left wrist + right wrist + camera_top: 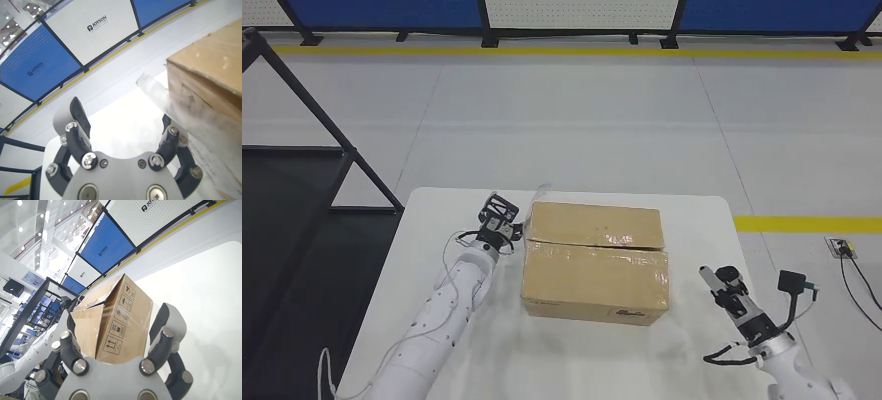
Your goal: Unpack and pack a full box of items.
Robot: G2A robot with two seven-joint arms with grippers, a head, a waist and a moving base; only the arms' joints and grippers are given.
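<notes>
— Where does the box sit?

— The cardboard box (594, 262) lies in the middle of the white table (697, 345). From above its two top flaps look closed along a seam.

— Does the right wrist view agree?

— It looks along the box's end (121, 323), where the flap edges are ragged and stand slightly ajar at the corner. That end carries printed handling symbols.

— And the claws?

— The left gripper (500, 222) is just beside the box's far left corner, its jaws spread wide (121, 111) with nothing between them. The right gripper (722, 280) sits apart from the box's right end, also wide open and empty (117, 311).

— Anything else up close?

— In the left wrist view a clear tape strip (151, 89) sticks out from the box's end, passing close by one finger. I cannot tell whether they touch. From above it is a faint curl (542, 190).
</notes>
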